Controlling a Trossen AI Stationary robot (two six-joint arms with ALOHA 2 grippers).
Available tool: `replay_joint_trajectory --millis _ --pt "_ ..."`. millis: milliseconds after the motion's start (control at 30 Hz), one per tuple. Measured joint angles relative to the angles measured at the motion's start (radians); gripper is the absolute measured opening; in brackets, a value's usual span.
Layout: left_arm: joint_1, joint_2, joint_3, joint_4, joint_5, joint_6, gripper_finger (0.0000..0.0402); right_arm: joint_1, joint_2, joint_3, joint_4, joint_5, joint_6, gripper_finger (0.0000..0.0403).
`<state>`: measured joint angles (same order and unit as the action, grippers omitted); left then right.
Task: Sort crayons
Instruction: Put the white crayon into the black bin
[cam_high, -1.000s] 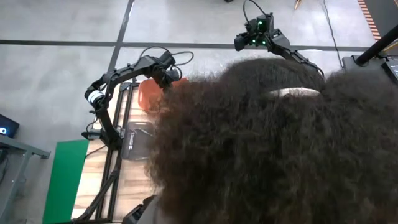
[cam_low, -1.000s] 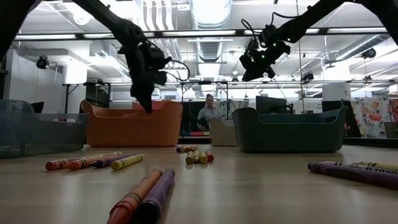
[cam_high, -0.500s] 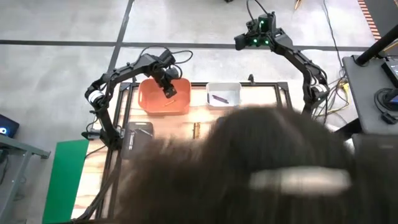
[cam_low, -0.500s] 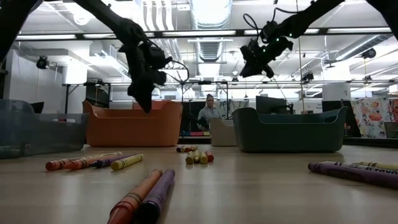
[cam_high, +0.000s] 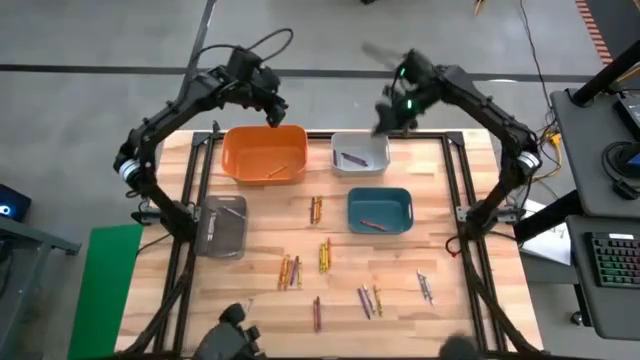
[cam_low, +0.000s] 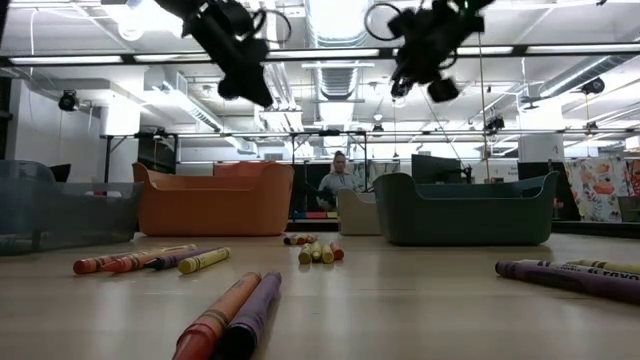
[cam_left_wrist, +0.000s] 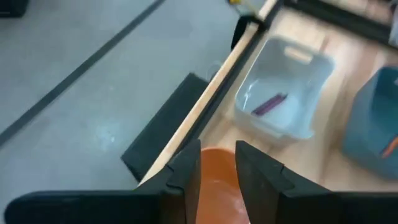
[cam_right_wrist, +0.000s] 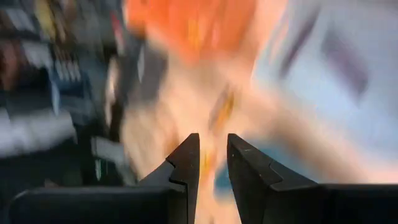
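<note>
Several crayons (cam_high: 324, 254) lie scattered on the wooden table (cam_high: 450, 250), in small groups toward its middle and near side. One orange crayon (cam_high: 278, 170) lies in the orange bin (cam_high: 264, 155), a purple one (cam_left_wrist: 268, 104) in the white bin (cam_high: 360, 152), and a red one (cam_high: 372, 224) in the teal bin (cam_high: 380, 210). My left gripper (cam_left_wrist: 217, 163) hangs high over the orange bin's far rim, open, with nothing between its fingers. My right gripper (cam_right_wrist: 213, 152) hangs high over the far edge by the white bin, open and empty.
A grey bin (cam_high: 222, 222) stands at the table's left side. Black frame rails (cam_high: 190, 200) run along the table's left and right edges. The near half of the table between the crayon groups is bare wood.
My left gripper has risen out of the orange bin and drawn back toward the far edge. My right gripper has swung in from beyond the far edge toward the white bin, rolling as it went. A person's head that covered the high view has left it.
</note>
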<state>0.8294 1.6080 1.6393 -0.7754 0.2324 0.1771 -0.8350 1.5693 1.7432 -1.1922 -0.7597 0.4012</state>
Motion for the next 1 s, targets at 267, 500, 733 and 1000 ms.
replay_joint_trajectory --millis 267,500,733,1000 --pt "-0.051 -0.121 -0.005 0.017 0.02 -0.041 0.0078 0.406 -0.126 -0.027 -0.373 0.159 0.108 0.007" --pt "-0.115 -0.196 -0.005 0.086 0.02 -0.075 0.0078 0.721 -0.285 -0.189 -0.373 0.272 0.502 0.0061" --pt "-0.193 -0.261 -0.023 0.087 0.02 -0.115 0.0077 1.013 -0.416 -0.417 -0.341 0.394 0.84 0.0046" --pt "-0.25 -0.307 -0.048 0.088 0.015 -0.251 0.0077 1.232 -0.416 -0.655 -0.044 0.542 0.942 0.0043"
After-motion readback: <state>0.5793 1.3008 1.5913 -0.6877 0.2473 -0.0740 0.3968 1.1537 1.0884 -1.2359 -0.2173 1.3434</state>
